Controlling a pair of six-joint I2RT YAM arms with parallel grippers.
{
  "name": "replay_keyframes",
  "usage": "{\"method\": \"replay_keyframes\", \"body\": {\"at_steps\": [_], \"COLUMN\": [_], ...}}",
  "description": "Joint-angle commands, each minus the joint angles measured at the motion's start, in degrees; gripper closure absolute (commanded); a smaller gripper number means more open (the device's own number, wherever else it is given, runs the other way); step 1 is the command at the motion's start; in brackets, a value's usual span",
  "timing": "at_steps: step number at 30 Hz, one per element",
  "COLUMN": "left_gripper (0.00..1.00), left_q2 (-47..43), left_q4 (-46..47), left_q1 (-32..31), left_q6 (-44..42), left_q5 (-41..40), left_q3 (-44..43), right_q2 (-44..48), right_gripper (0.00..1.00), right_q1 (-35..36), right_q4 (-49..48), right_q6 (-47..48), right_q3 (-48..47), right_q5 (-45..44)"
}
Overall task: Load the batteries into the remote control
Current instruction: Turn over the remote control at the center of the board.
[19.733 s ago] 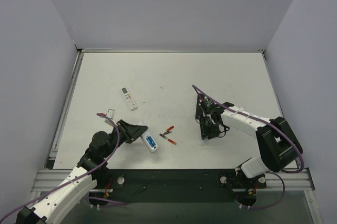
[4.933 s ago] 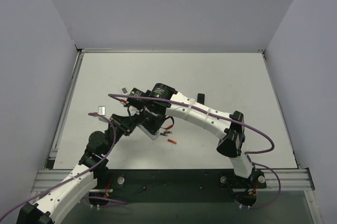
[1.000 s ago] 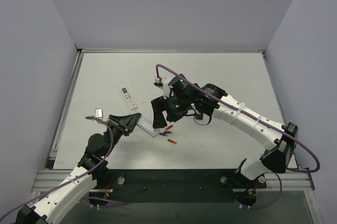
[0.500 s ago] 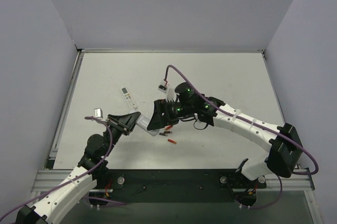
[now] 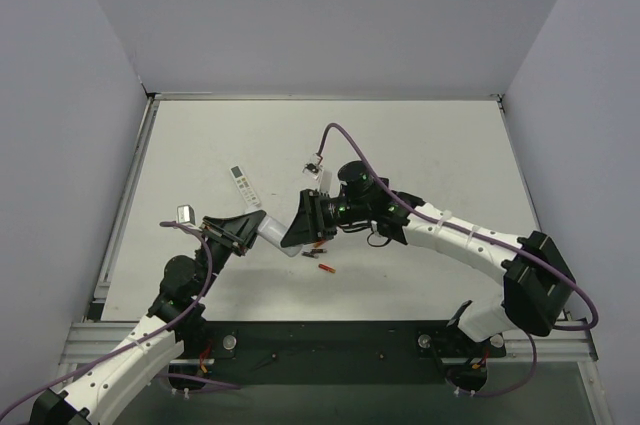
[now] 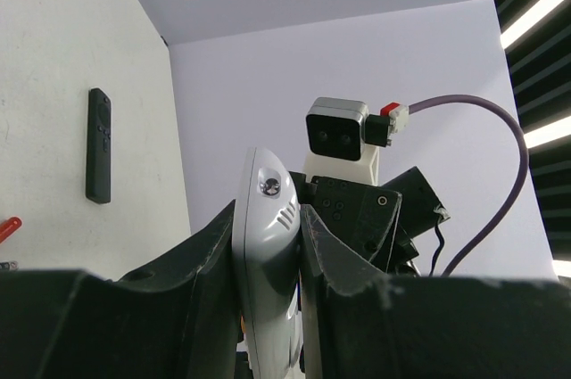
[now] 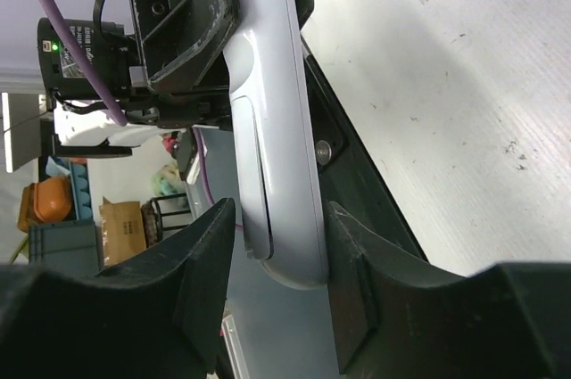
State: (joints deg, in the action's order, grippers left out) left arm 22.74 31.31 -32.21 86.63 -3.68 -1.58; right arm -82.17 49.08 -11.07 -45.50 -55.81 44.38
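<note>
The remote control [image 7: 272, 111] is white — a cell [image 5: 326, 268] red, another remote [image 6: 98, 145] black.

A white worktop [image 5: 420, 145] boxed by plain pale lilac walls [image 5: 330, 15] at its far, left and right edges; a metal rail [image 5: 85, 340] runs along the near edge; ceiling light strips [image 6: 535, 13] glow overhead.

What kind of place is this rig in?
Likely a robotics lab cell: white table boxed in by plain grey walls, aluminium mounting rail at the near edge, cardboard box in the room beyond.
</note>
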Motion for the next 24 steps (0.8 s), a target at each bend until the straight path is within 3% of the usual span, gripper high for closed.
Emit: {"method": "replay_keyframes", "body": {"at_steps": [1, 3, 7, 10, 15, 17, 19, 24], "left_gripper": [1.00, 1.00, 1.00, 1.00, 1.00, 1.00, 1.00, 0.96], "left_q2": [0.02, 0.11, 0.46, 0.81, 0.99, 1.08, 1.25, 0.90], "left_q4": [5.69, 5.87, 6.66, 6.83, 7.10, 6.84, 6.92, 7.54], "left_q1": [-0.05, -0.05, -0.05, -0.05, -0.05, -0.05, -0.05, -0.05], "left_q6": [1.00, 1.08, 1.35, 1.52, 1.61, 1.52, 1.44, 1.53], "left_q5": [-0.36, -0.36, -0.18, -0.18, 0.17, 0.43, 0.52, 0.96], "left_q3": [0.71, 0.71, 0.79, 0.88, 0.79, 0.79, 1.06, 1.58], "right_q2": [-0.45, -0.71, -0.80, -0.80, -0.45, -0.71, -0.71, -0.98], "right_gripper": [0.64, 0.68, 0.90, 0.97, 0.97, 0.85, 0.81, 0.96], "right_q1": [-0.30, -0.30, -0.39, -0.48, -0.65, -0.74, -0.74, -0.91], "right_q4": [-7.65, -8.79, -9.67, -9.94, -8.97, -9.41, -10.28, -11.52], "right_q6": [-2.75, -3.11, -3.55, -3.02, -1.53, -1.70, -2.49, -3.20], "right_q3": [0.88, 1.32, 2.11, 2.55, 2.64, 2.46, 1.94, 1.06], "right_q5": [4.31, 4.57, 4.66, 4.66, 4.31, 4.49, 4.66, 5.28]}}
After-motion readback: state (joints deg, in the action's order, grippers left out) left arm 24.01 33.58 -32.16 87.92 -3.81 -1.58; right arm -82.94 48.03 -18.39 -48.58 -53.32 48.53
